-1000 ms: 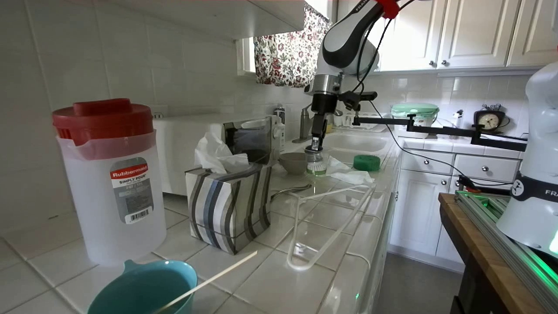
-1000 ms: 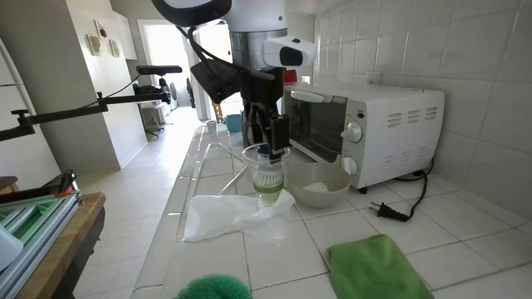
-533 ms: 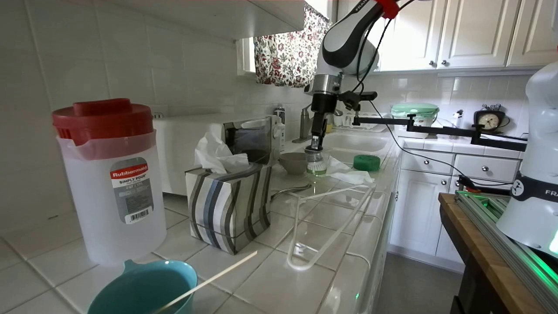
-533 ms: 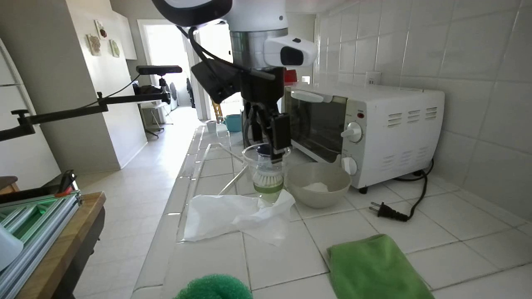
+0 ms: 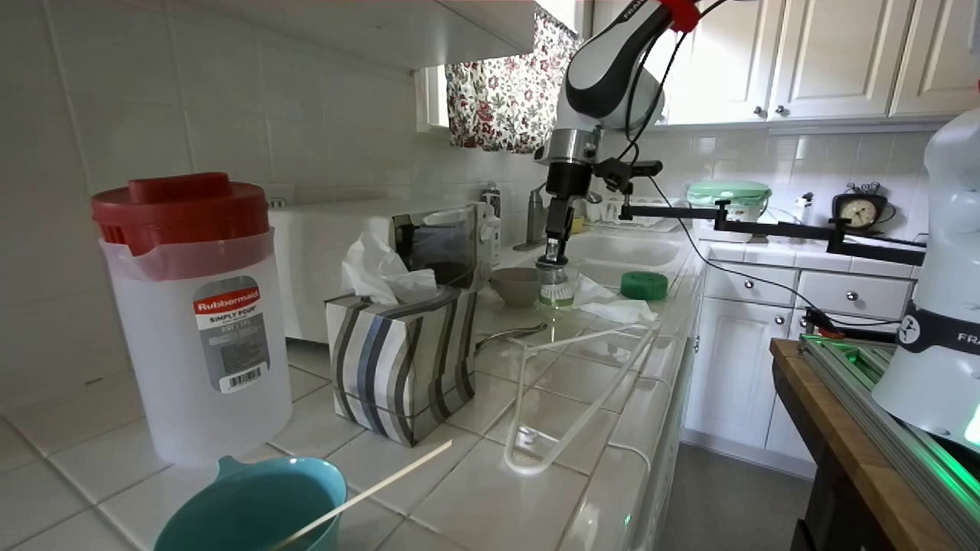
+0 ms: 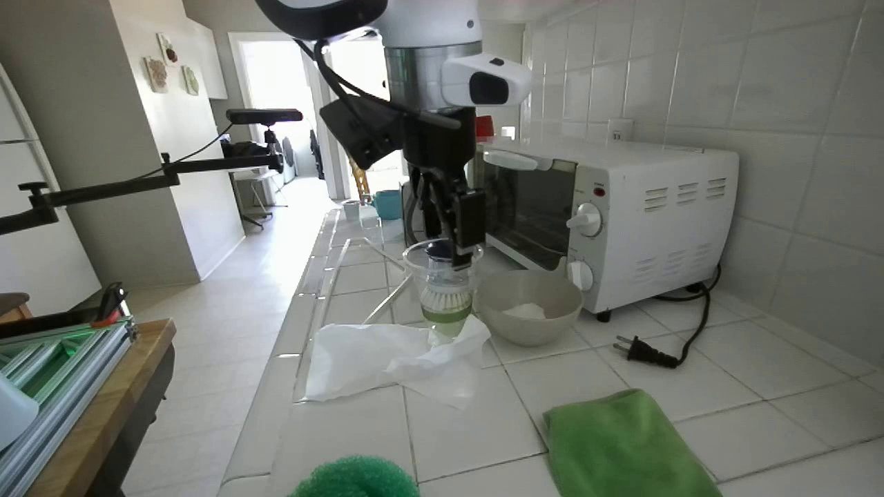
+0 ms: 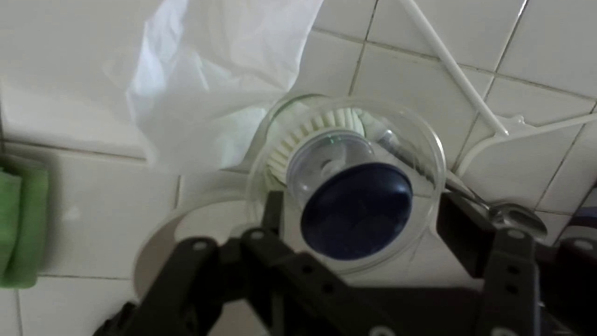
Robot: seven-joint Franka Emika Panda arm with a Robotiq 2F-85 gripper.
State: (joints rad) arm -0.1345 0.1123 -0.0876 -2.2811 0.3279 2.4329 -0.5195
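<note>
My gripper (image 7: 366,217) is open, pointing down over a clear plastic cup (image 7: 434,154). A brush with a dark blue round cap (image 7: 357,212), clear body and white bristles stands tilted in the cup. The cap lies between my two fingers, with gaps on both sides. Whether the fingertips are inside the cup's rim or above it, I cannot tell. In both exterior views my gripper (image 5: 555,249) (image 6: 456,238) is at the cup's rim, with the white bristles (image 6: 445,301) (image 5: 556,294) visible through the cup. A grey bowl (image 6: 528,324) (image 7: 156,256) stands beside the cup.
White paper (image 6: 387,362) lies by the cup. A toaster oven (image 6: 656,214) stands behind the bowl. Also on the counter are a green cloth (image 6: 625,442), green scrubber (image 5: 644,285), white hanger (image 5: 597,402), metal utensil (image 7: 517,218), tissue box (image 5: 406,360), pitcher (image 5: 199,329) and teal cup (image 5: 253,497).
My gripper has shifted very slightly, a little to the right in the exterior view facing the oven's controls. The cup, brush and other objects have not visibly moved.
</note>
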